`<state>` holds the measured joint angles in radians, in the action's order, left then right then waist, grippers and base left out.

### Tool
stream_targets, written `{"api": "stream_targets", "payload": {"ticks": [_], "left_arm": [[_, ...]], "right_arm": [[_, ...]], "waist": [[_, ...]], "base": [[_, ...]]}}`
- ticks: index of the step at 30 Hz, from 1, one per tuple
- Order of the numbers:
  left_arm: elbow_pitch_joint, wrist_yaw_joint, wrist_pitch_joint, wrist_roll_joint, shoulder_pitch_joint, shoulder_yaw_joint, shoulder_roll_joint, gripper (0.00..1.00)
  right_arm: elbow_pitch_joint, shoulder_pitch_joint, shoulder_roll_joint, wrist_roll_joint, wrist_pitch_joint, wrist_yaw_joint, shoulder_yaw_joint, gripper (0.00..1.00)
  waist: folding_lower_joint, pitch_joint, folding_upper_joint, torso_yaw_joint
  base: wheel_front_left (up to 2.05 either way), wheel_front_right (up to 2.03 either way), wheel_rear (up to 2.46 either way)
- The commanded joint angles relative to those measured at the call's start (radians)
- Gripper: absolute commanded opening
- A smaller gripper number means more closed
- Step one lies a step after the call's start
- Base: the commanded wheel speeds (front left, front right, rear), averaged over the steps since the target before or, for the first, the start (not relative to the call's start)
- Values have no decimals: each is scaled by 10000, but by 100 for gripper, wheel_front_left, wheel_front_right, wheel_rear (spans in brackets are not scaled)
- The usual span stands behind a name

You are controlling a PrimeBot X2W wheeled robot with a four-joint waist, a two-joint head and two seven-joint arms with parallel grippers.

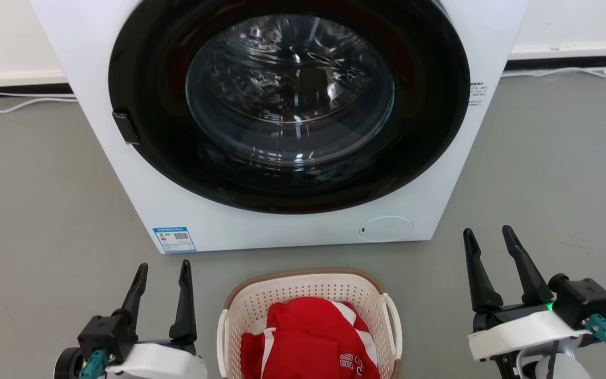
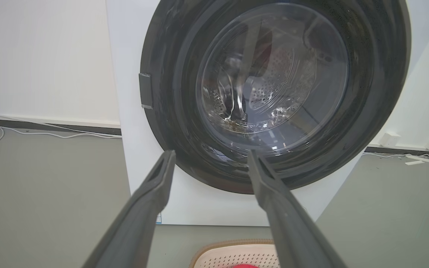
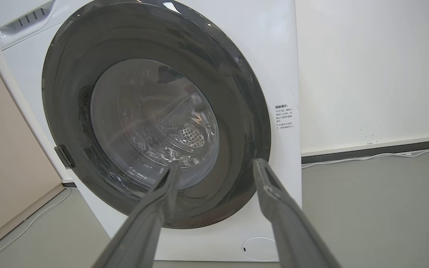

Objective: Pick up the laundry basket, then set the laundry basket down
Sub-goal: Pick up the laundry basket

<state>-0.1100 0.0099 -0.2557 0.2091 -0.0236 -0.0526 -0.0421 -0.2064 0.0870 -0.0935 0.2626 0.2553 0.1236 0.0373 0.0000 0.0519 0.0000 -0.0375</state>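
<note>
Left gripper point(image 1: 164, 264) and right gripper point(image 1: 488, 230), both mine, hang released with their dark fingers spread and nothing between them, one on each side of the laundry basket point(image 1: 308, 272). Neither touches it. My left is near its left loop handle point(image 1: 222, 337); my right is well apart from its right side and further forward. The cream perforated basket, tan at the rim, stands upright on the grey floor point(image 1: 29, 210) close in front of a white front-loading washing machine point(image 1: 292, 231). It holds a red garment point(image 1: 308, 337) with white stripes. The machine's round glass door point(image 1: 290, 89) is shut, the steel drum visible behind it. White cables point(image 1: 19, 105) trail along the wall.
</note>
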Motion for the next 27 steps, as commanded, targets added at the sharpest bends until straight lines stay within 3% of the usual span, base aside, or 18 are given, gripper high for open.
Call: {"api": "stream_targets", "payload": {"ticks": [1,16,27], "left_arm": [[299,108,-61,120,540,278,-82,100],[12,158,-61,236,823,127,-81,100],[-542,59,-61,264,1337,-67,-81,100]], "right_arm": [[279,442,-94,-65,65,71,214,100],[138,600,-103,27,65,71,317,100],[-102,1045,-154,190,65,71,447,100]], "waist": [[0,53,0,-22],[0,471,0,-146],[0,1382,0,-102]], "base": [[0,0,0],[0,0,0],[0,0,0]]}}
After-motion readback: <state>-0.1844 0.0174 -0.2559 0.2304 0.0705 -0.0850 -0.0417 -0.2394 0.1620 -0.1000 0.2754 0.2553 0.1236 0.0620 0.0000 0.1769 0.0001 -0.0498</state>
